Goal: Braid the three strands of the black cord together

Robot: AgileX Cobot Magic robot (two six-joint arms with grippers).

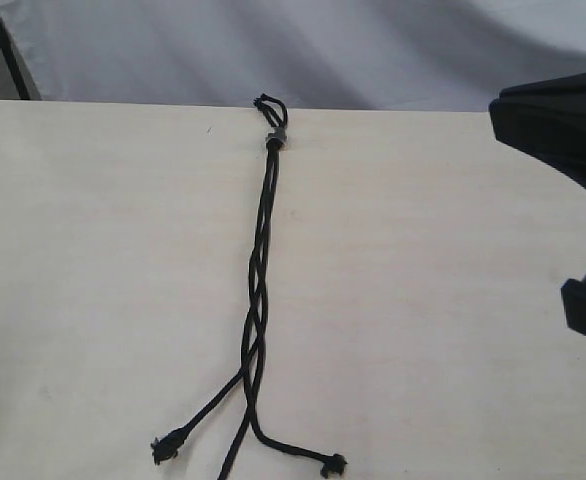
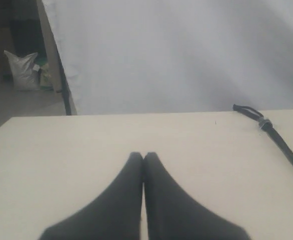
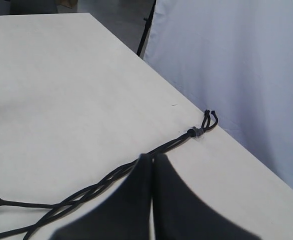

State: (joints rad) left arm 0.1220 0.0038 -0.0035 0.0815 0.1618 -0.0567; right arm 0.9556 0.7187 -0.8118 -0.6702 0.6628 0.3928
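The black cord (image 1: 262, 250) lies straight down the middle of the pale table (image 1: 93, 280). A small grey band (image 1: 276, 138) binds it near the far edge, with tiny loops (image 1: 269, 104) beyond the band. The three strands (image 1: 252, 330) cross loosely along the middle, then fan out near the front edge. Two end in knotted tips (image 1: 165, 449) and the third runs out of view. My left gripper (image 2: 143, 155) is shut and empty, hovering over bare table to the left of the cord (image 2: 282, 144). My right gripper (image 3: 153, 157) is shut and empty, high up and well to the right of the cord (image 3: 111, 177).
Black parts of the right arm (image 1: 563, 125) jut in at the right edge of the exterior view. A white cloth backdrop (image 1: 303, 50) hangs behind the table's far edge. A dark stand pole (image 2: 61, 75) and a white bag (image 2: 22, 70) are off the table's far left corner.
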